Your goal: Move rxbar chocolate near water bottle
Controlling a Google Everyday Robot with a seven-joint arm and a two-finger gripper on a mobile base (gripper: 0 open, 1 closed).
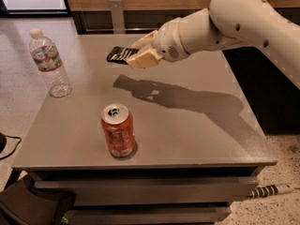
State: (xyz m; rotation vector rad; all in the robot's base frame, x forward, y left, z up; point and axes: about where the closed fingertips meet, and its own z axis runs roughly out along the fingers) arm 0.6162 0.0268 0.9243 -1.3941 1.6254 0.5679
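The rxbar chocolate is a small flat black bar with white lettering, held in the air above the back middle of the grey table. My gripper is shut on its right end and reaches in from the right on the white arm. The water bottle is clear with a white cap and a red-and-white label. It stands upright near the table's left edge, to the left of and lower than the bar, well apart from it.
An orange soda can stands upright near the table's front, left of centre. The arm's shadow falls across the table's middle. A wooden wall panel and a metal post are behind the table. A cable lies on the floor at the left.
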